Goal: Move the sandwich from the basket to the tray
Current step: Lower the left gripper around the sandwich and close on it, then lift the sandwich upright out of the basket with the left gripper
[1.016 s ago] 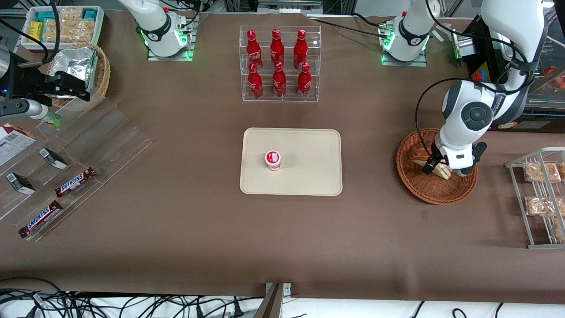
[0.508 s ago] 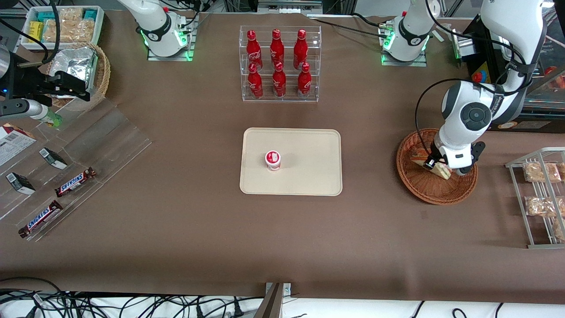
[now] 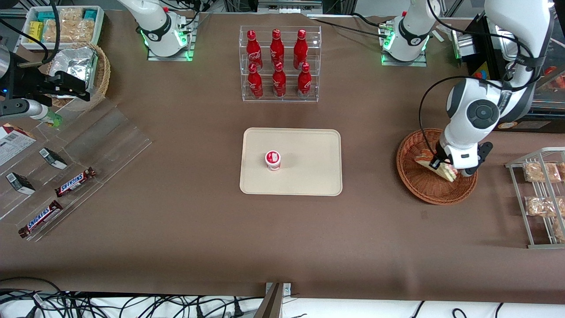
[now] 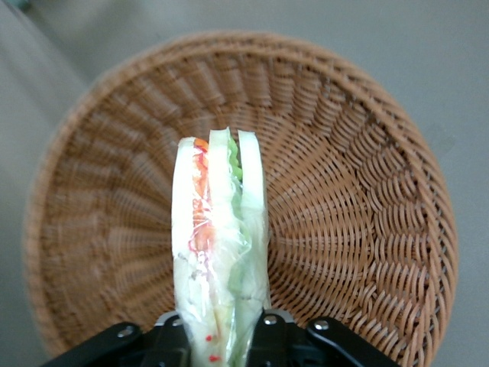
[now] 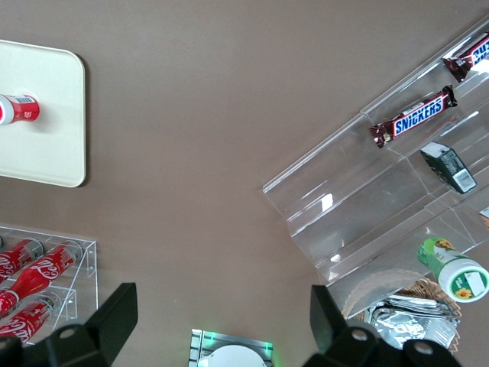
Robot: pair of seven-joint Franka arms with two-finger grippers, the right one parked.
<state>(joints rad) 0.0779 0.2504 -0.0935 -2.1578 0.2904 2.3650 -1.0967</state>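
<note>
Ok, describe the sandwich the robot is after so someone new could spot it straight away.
Find the round reddish-brown wicker basket toward the working arm's end of the table. Over it, the left arm's hand is shut on the sandwich, a clear-wrapped wedge. White bread with red and green filling sets it apart from the crumbly tan snacks on the nearby rack.

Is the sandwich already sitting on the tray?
No, the sandwich is held in the claw just above the basket, while the tray holds only a small red-and-white cup.
</note>
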